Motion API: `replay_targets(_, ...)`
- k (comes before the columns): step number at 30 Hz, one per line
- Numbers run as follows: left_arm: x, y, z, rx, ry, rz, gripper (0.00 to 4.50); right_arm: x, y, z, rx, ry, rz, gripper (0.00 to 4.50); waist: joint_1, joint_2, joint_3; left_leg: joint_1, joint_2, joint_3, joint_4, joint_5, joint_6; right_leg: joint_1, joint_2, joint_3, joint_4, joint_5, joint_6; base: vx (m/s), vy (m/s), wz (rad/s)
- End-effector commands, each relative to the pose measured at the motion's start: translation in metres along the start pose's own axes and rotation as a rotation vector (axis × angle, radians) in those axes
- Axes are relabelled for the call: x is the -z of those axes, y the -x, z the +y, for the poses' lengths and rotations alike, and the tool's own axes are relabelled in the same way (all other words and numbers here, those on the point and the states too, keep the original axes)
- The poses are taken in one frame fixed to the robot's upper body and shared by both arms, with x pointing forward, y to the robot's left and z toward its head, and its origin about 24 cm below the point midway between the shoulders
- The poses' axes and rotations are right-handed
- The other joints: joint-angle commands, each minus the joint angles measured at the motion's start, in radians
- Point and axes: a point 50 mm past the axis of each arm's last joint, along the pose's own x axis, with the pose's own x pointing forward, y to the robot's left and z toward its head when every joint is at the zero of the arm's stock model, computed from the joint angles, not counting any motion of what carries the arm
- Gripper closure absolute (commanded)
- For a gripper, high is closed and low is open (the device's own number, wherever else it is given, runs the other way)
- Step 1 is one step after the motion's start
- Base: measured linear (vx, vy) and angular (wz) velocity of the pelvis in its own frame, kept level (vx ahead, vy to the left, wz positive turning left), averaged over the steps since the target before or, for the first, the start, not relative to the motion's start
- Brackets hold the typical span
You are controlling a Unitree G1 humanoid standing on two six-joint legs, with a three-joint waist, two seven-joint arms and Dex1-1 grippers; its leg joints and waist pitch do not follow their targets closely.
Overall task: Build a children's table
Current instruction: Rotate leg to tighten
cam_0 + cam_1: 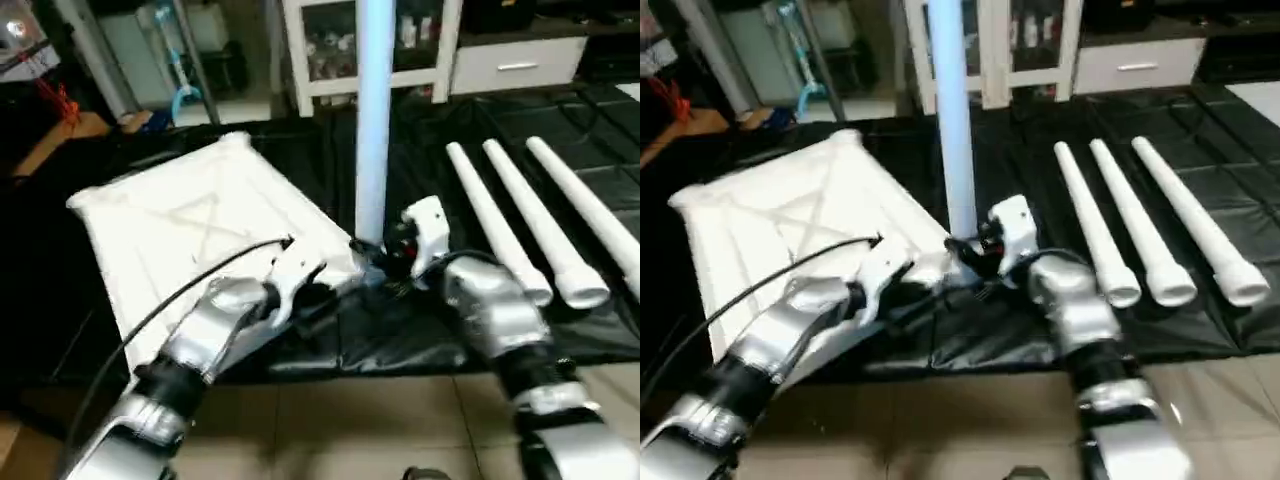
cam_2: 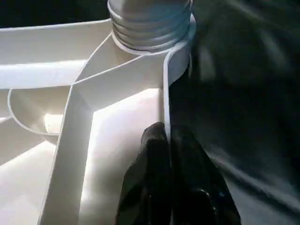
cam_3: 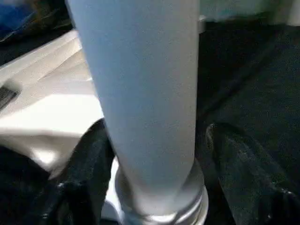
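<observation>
Left eye view, black mat (image 1: 440,330) over tiled floor (image 1: 400,420), cabinet (image 1: 330,50) behind; left pincer (image 2: 168,154) clamps tabletop (image 1: 190,220) rim; right pincer (image 3: 154,154) spread around upright leg (image 1: 375,110)

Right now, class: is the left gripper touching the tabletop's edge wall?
Touching. In the left wrist view, the left gripper has its two black fingers closed on the tabletop edge wall, one on each side, with no gap visible.
</observation>
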Motion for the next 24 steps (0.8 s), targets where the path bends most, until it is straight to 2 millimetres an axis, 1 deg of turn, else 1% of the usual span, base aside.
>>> replay_targets(1, -0.002, 0.005, -0.016, 0.149, -0.036, -0.024, 4.50, 0.004, 0.011, -0.003, -0.062, 0.040, 0.073, 0.94, 0.013, -0.021, -0.061, 0.022, 0.037, -0.012, -0.084, -0.510, 0.026, 0.027, -0.016, 0.022, -0.062, -0.483, -0.161, 0.000, 0.000, 0.00)
replay_targets(2, -0.002, 0.005, -0.016, 0.149, -0.036, -0.024, 4.50, 0.004, 0.011, -0.003, -0.062, 0.040, 0.073, 0.84, 0.016, -0.020, -0.060, 0.020, 0.038, -0.012, -0.085, -0.501, 0.028, 0.028, -0.015, 0.023, -0.060, -0.473, -0.164, 0.000, 0.000, 0.00)
replay_targets(3, 0.000, 0.007, -0.020, 0.176, -0.039, -0.015, 4.50, 0.007, 0.014, -0.004, -0.089, 0.045, 0.099, 0.84, 0.019, -0.020, -0.061, 0.019, 0.038, -0.011, -0.086, -0.487, 0.028, 0.028, -0.013, 0.025, -0.056, -0.458, -0.170, 0.000, 0.000, 0.00)
replay_targets(4, 0.000, 0.007, -0.020, 0.176, -0.039, -0.015, 4.50, 0.007, 0.014, -0.004, -0.089, 0.045, 0.099, 0.68, 0.021, -0.020, -0.061, 0.019, 0.038, -0.011, -0.086, -0.478, 0.028, 0.029, -0.012, 0.025, -0.054, -0.448, -0.173, 0.000, 0.000, 0.00)
replay_targets(5, 0.001, 0.009, -0.020, 0.184, -0.042, -0.011, 4.50, 0.008, 0.016, -0.003, -0.108, 0.044, 0.112, 0.68, 0.026, -0.020, -0.062, 0.020, 0.037, -0.008, -0.084, -0.465, 0.031, 0.026, -0.010, 0.028, -0.053, -0.441, -0.178, 0.000, 0.000, 0.00)
replay_targets(6, 0.002, 0.009, -0.021, 0.186, -0.043, -0.007, 4.50, 0.011, 0.018, -0.002, -0.131, 0.048, 0.132, 0.68, 0.028, -0.023, -0.062, 0.019, 0.036, -0.007, -0.082, -0.458, 0.033, 0.026, -0.010, 0.030, -0.052, -0.442, -0.179, 0.000, 0.000, 0.00)
replay_targets(7, 0.003, 0.011, -0.021, 0.188, -0.044, -0.002, 4.50, 0.015, 0.022, -0.002, -0.164, 0.050, 0.159, 0.68, 0.041, -0.022, -0.065, 0.023, 0.037, -0.002, -0.078, -0.428, 0.037, 0.022, -0.009, 0.037, -0.048, -0.432, -0.186, 0.000, 0.000, 0.00)
replay_targets(8, 0.004, 0.012, -0.021, 0.189, -0.045, 0.001, 4.50, 0.017, 0.023, -0.002, -0.174, 0.049, 0.177, 0.68, 0.044, -0.023, -0.067, 0.023, 0.037, 0.000, -0.077, -0.414, 0.041, 0.022, -0.007, 0.039, -0.047, -0.420, -0.191, 0.000, 0.000, 0.00)
replay_targets(10, 0.004, 0.013, -0.020, 0.192, -0.046, 0.004, 4.50, 0.019, 0.023, -0.003, -0.172, 0.049, 0.188, 0.68, 0.052, -0.020, -0.067, 0.021, 0.038, 0.005, -0.076, -0.374, 0.052, 0.023, -0.005, 0.042, -0.041, -0.386, -0.202, 0.000, 0.000, 0.00)
replay_targets(11, 0.004, 0.013, -0.021, 0.193, -0.047, 0.005, 4.50, 0.019, 0.023, -0.003, -0.171, 0.050, 0.188, 0.68, 0.058, -0.022, -0.068, 0.019, 0.037, 0.006, -0.073, -0.358, 0.054, 0.023, -0.004, 0.044, -0.038, -0.378, -0.206, 0.000, 0.000, 0.00)
replay_targets(13, 0.003, 0.013, -0.021, 0.198, -0.049, 0.005, 4.50, 0.020, 0.021, -0.004, -0.145, 0.042, 0.179, 0.68, 0.061, -0.020, -0.067, 0.016, 0.037, 0.005, -0.072, -0.355, 0.052, 0.026, -0.005, 0.046, -0.034, -0.390, -0.202, 0.000, 0.000, 0.00)
replay_targets(14, 0.003, 0.013, -0.021, 0.198, -0.049, 0.005, 4.50, 0.020, 0.021, -0.004, -0.145, 0.042, 0.179, 0.68, 0.063, -0.019, -0.069, 0.016, 0.037, 0.005, -0.072, -0.344, 0.052, 0.027, -0.005, 0.045, -0.032, -0.379, -0.202, 0.000, 0.000, 0.00)
replay_targets(15, 0.002, 0.013, -0.021, 0.201, -0.049, 0.005, 4.50, 0.020, 0.020, -0.004, -0.137, 0.038, 0.175, 0.68, 0.062, -0.019, -0.069, 0.015, 0.037, 0.005, -0.072, -0.342, 0.053, 0.027, -0.004, 0.045, -0.032, -0.375, -0.202, 0.000, 0.000, 0.00)
replay_targets(16, 0.002, 0.013, -0.021, 0.205, -0.052, 0.006, 4.50, 0.020, 0.018, -0.004, -0.124, 0.021, 0.160, 0.82, 0.063, -0.016, -0.070, 0.016, 0.037, 0.005, -0.072, -0.341, 0.050, 0.027, -0.003, 0.045, -0.031, -0.366, -0.203, 0.000, 0.000, 0.00)
replay_targets(19, 0.002, 0.013, -0.023, 0.213, -0.052, 0.008, 4.50, 0.020, 0.018, -0.003, -0.131, 0.019, 0.159, 0.82, 0.062, -0.016, -0.069, 0.016, 0.036, 0.005, -0.073, -0.353, 0.047, 0.028, -0.002, 0.043, -0.032, -0.376, -0.201, 0.000, 0.000, 0.00)
replay_targets(21, 0.002, 0.013, -0.023, 0.214, -0.050, 0.008, 4.50, 0.021, 0.019, -0.002, -0.143, 0.022, 0.166, 1.09, 0.061, -0.016, -0.068, 0.015, 0.036, 0.003, -0.074, -0.358, 0.045, 0.029, -0.002, 0.043, -0.032, -0.382, -0.198, 0.000, 0.000, 0.00)
replay_targets(24, 0.003, 0.014, -0.023, 0.219, -0.045, 0.011, 4.50, 0.023, 0.023, -0.001, -0.192, 0.027, 0.198, 1.22, 0.060, -0.017, -0.069, 0.018, 0.036, 0.004, -0.073, -0.369, 0.042, 0.027, -0.002, 0.044, -0.035, -0.395, -0.194, 0.000, 0.000, 0.00)
